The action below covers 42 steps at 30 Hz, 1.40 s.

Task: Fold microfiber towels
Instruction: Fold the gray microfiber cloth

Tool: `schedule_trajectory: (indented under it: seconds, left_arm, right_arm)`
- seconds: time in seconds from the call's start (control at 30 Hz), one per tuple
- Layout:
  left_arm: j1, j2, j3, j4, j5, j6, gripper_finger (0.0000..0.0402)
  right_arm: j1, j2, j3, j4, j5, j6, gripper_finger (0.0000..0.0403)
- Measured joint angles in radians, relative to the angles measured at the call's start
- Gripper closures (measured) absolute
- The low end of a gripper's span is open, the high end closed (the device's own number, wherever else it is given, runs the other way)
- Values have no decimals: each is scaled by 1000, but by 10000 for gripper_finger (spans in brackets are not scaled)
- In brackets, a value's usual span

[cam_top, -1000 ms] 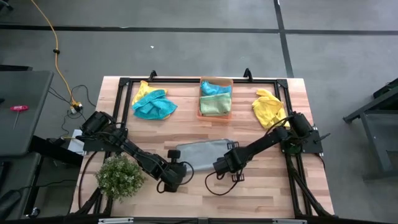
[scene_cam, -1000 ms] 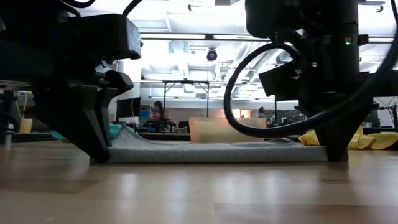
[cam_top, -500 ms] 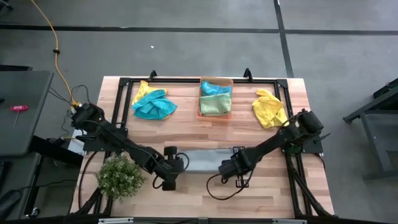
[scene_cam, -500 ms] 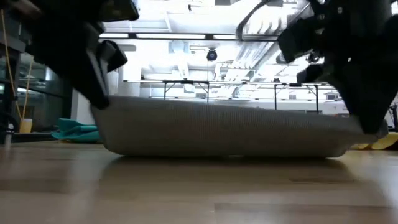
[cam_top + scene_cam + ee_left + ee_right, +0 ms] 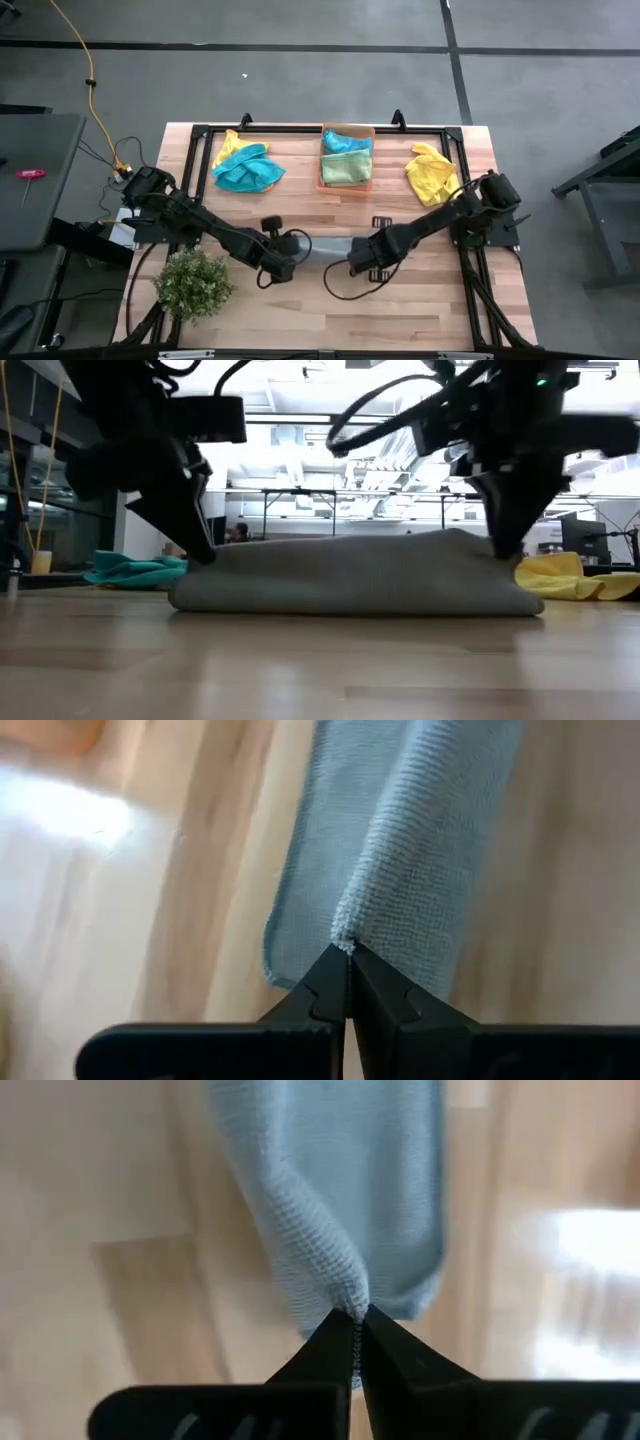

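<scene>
A grey microfiber towel [image 5: 328, 248] lies in the middle of the table, doubled over on itself, its lower part on the wood [image 5: 350, 595]. My left gripper [image 5: 287, 260] is shut on its left end and my right gripper [image 5: 362, 260] on its right end; the low view shows them at the towel's upper corners, left gripper [image 5: 205, 555], right gripper [image 5: 503, 550]. More towels lie at the back: a teal and yellow heap [image 5: 246, 166] and a yellow one [image 5: 432, 172]. My left gripper pinches a corner of the grey towel [image 5: 345, 935] between its two fingertips, coming from above and slanting down. The corner is raised off the table; the cloth runs down from it to the part lying on the wood. My right gripper pinches the towel's other raised corner [image 5: 352, 1302] between its fingertips, pointing steeply down. The cloth hangs from that corner in a ridge, and the upper edge [image 5: 350, 542] spans between both grippers, nearly straight.
An orange bin [image 5: 347, 157] at the back centre holds teal and green towels. A bushy green plant [image 5: 192, 283] stands at the near left corner. A black frame runs along the table's edges [image 5: 300, 128]. Bare wood shows in front of the grey towel [image 5: 400, 300].
Both grippers, shut on the grey towel's near corners, have risen and gone toward the far edge. The near edge has been lifted off the table and carried over the rest of the towel, which has stayed on the wood, so the towel now lies doubled.
</scene>
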Motion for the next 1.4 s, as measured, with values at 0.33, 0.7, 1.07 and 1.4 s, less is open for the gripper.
schedule_trajectory:
  seconds: [0.33,0.7,1.07,1.4]
  left_arm:
    - [-2,-1,-3,-38,-21,-105,401]
    - [-2,-1,-3,-96,-63,-176,401]
    - [-2,-1,-3,-95,-81,-176,401]
    - [-2,-1,-3,-103,-205,-79,344]
  right_arm:
    - [-54,0,0,-23,23,119,403]
    - [-56,0,1,-24,97,220,403]
    - [-66,0,1,-30,143,244,384]
    - [-105,16,2,-83,271,232,244]
